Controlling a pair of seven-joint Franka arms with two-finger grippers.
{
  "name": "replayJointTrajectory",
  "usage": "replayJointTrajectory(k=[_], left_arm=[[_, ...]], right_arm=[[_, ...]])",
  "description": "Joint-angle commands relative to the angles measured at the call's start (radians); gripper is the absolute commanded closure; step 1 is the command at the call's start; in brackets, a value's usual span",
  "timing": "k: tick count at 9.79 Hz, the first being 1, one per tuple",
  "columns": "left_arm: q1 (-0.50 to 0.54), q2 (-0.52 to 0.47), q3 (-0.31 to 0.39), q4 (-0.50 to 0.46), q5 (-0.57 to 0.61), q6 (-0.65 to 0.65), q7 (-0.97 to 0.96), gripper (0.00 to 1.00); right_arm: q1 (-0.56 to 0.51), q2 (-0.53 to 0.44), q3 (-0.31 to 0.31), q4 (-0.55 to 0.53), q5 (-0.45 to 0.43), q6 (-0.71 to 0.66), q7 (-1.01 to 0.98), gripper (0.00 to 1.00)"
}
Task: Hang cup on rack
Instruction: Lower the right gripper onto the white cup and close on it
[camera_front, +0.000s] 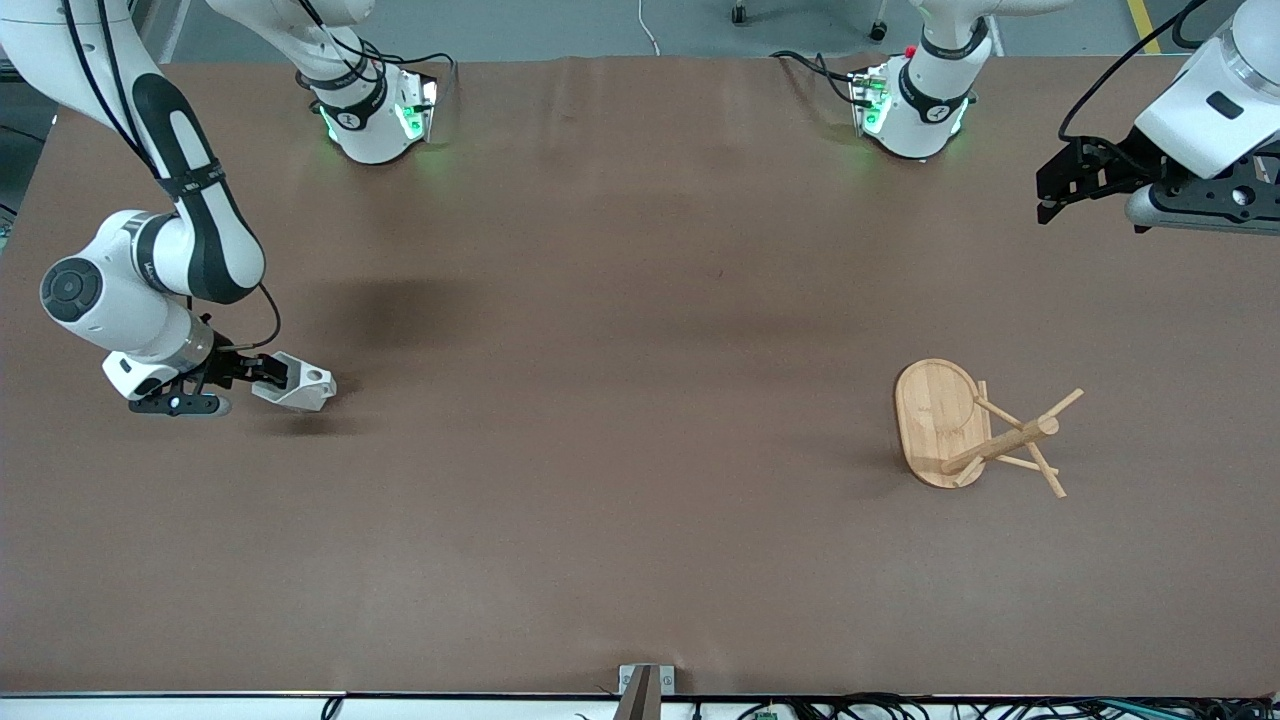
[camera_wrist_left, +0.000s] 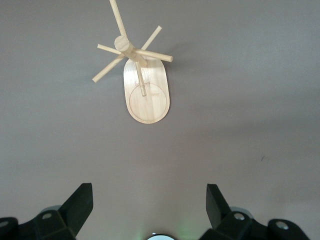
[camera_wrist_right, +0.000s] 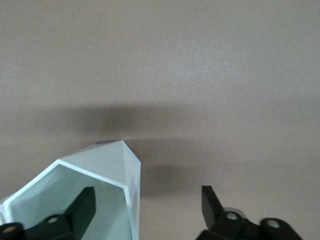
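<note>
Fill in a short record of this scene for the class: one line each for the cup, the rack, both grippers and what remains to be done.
cup: upright on the table, at the right arm's end
rack: upright, at the left arm's end, pegs bare
right gripper: at the cup, one finger inside the rim, one outside, not yet clamped
left gripper: open, waiting in the air
remaining: cup not yet hung

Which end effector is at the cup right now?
The right end effector: its open fingers straddle one wall of the cup. The left end effector waits open in the air toward the rack.
</note>
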Motion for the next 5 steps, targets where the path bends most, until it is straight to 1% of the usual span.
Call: replayJointTrajectory(k=[1,3,5], left_arm=[[0.000,0.016,-0.001,-0.008,-0.009,-0.021,0.008,0.00],[0.001,0.016,-0.001,-0.008,-0.009,-0.021,0.008,0.00],[0.001,0.017,-0.001,-0.008,-0.009,-0.021,0.008,0.00]], right_arm=[[-0.006,0.007,0.007,-0.007,0.014,0.012,-0.021,0.32],[-0.008,0.017,0.009,-0.007,0.017,0.013,-0.020,0.55],[-0.006,0.027,0.009,-0.004,0.043,0.021,-0.020,0.72]])
